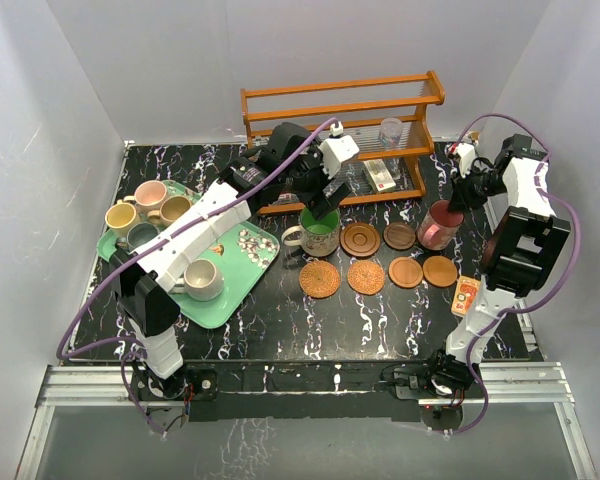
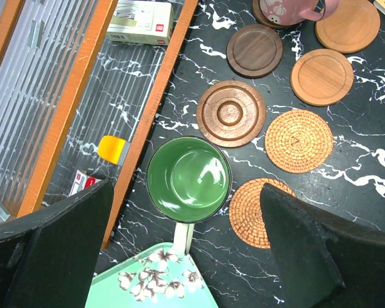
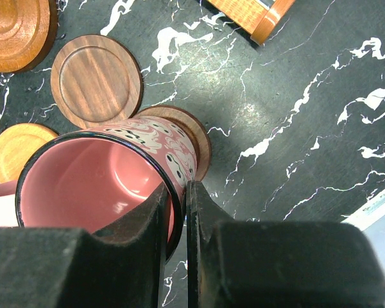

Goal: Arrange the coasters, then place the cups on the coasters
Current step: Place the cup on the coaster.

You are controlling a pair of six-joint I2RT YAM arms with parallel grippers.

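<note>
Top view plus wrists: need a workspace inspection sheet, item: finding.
Surface: black marbled table; spills, nothing seen.
Job's things: six bare coasters in two rows; green mug beside them, with any coaster beneath it hidden; pink mug at a seventh coaster, contact unclear; five mugs visible on the tray.
Clutter: orange card; glass tumbler and box on the rack.
Grippers: left end effector open above the green mug; right end effector shut on the pink mug's rim.
Cables: purple cables loop along both arms; snags, nothing seen.
Surroundings: white walls.
</note>
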